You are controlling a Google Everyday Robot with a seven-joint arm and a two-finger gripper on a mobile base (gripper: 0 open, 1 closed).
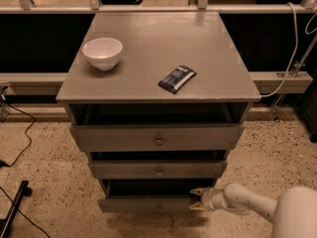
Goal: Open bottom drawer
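The bottom drawer (143, 204) is the narrowest grey front, lowest of three, with a tiny knob (159, 208). It stands pulled out a little, with a dark gap above its front. My gripper (195, 199) is at the drawer's right end, its pale fingertips (197, 192) at the front's right edge. The white arm (247, 202) reaches in from the lower right.
The grey cabinet top (148, 78) bears a white bowl (102, 52) and a dark blue packet (177, 79). The top drawer (157, 138) and middle drawer (158, 169) are slightly pulled out. Black cables (20, 133) and a dark bar (12, 212) lie on the speckled floor at left.
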